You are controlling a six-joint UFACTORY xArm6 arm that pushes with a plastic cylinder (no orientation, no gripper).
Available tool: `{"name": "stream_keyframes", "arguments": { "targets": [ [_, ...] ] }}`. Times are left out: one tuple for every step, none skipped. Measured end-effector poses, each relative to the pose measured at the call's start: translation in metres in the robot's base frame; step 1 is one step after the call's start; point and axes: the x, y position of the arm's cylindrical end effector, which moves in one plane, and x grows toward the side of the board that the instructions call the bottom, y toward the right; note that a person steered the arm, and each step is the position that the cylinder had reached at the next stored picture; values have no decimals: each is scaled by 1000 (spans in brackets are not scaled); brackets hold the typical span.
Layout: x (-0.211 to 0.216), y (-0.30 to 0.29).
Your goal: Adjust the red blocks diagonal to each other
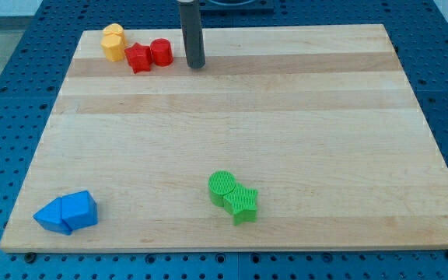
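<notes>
Red blocks at board's top-left, touching.
Red star sits left of red cylinder; my tip, a bare rod with no jaws, stands just right of cylinder, apart.

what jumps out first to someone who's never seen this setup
The dark rod coming down at the view's top, my tip resting on the wooden board just right of the red cylinder and apart from it. That cylinder sits against the red star, with a yellow block on their left. Near the view's bottom lie a green cylinder touching a green star, and blue blocks at bottom left.
</notes>
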Motion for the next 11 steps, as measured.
{"name": "stream_keyframes", "arguments": {
  "targets": [
    [-2, -33],
    [-2, -68],
    [-2, -85],
    [-2, -86],
    [-2, -99],
    [-1, -116],
    [2, -117],
    [6, -120],
    [8, -131],
    [8, -138],
    [13, -121]
  ]
}}
